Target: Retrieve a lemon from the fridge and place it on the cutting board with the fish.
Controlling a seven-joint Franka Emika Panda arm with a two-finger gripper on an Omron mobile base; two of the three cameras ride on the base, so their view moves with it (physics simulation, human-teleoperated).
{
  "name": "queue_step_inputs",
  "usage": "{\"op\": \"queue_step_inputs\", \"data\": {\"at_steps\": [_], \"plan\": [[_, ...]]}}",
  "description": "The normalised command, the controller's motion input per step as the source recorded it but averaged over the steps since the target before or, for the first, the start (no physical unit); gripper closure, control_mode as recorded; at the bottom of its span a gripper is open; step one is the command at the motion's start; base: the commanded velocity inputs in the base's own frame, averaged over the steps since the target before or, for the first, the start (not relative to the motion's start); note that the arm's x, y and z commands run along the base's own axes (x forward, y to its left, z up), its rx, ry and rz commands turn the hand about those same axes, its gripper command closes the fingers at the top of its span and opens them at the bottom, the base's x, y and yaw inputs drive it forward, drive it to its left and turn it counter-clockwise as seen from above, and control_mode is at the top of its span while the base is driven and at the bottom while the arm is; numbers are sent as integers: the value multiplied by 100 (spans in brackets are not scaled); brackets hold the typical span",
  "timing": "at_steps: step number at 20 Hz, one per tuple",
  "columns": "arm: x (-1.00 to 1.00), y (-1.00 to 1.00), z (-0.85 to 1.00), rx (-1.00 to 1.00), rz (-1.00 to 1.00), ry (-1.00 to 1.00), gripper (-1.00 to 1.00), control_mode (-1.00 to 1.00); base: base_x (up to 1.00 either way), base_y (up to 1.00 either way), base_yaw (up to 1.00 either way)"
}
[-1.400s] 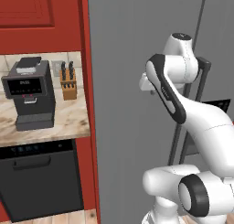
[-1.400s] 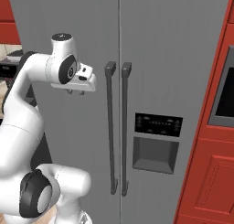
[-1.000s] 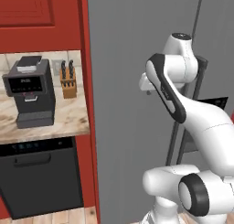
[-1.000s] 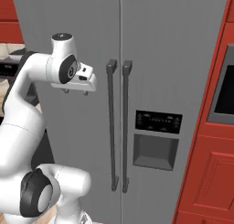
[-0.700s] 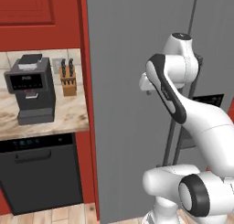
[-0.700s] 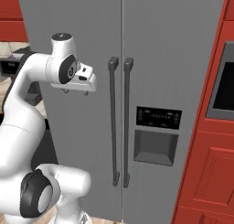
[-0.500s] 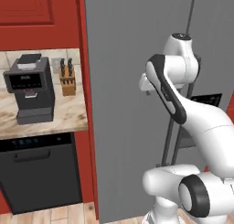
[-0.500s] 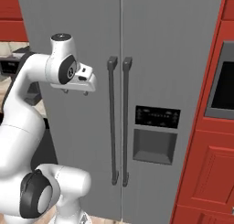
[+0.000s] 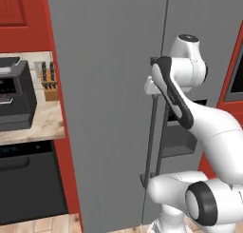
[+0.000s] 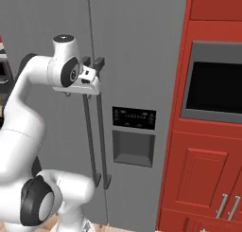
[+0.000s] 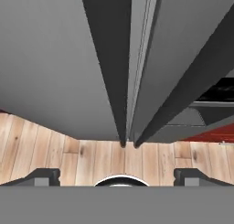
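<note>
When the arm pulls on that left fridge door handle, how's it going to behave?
The left handle is a long thin vertical bar, so it probably stays stiff. Its smooth surface may be slippery. The fridge door is tall and shut, so it likely resists at first. The pincer stands open.

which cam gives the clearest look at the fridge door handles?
Right base view: both fridge door handles run nearly full length beside the dispenser panel, with the end effector at their top. Left base view has them partly behind the arm. Hand view looks down along the bars to the floor.
</note>
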Motion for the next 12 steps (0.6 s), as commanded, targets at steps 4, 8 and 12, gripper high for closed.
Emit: {"op": "queue_step_inputs", "data": {"at_steps": [4,8,12], "plan": [[0,0,0,0,0,0,-100,100,-22,-19,-1],[0,0,0,0,0,0,-100,100,-28,-1,-7],[0,0,0,0,0,0,-100,100,-37,0,-11]]}}
